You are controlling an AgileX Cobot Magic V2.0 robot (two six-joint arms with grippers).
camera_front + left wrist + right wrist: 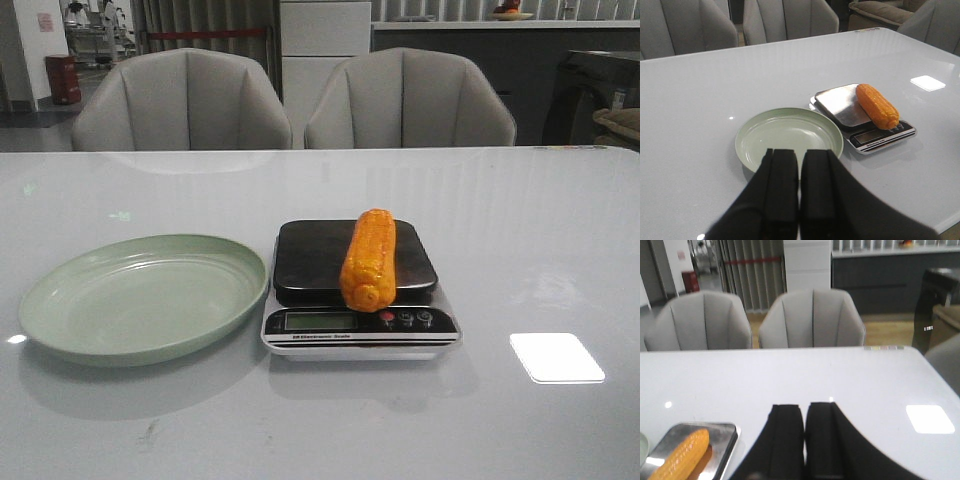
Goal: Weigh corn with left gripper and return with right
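The orange-yellow corn [369,258] lies lengthwise on the steel platform of the digital scale [330,322], its near end overhanging the display. It also shows in the left wrist view [877,105] and in the right wrist view [681,452]. The pale green plate [140,295] stands empty left of the scale. My left gripper [799,155] is shut and empty, held high, short of the plate's near rim [747,155]. My right gripper [805,407] is part open and empty, held above the table to the right of the scale [725,447]. Neither gripper shows in the front view.
Two grey chairs [180,100] stand behind the table's far edge. A bright light reflection [556,356] lies on the glossy white tabletop right of the scale. The table's right edge shows in the right wrist view [935,375].
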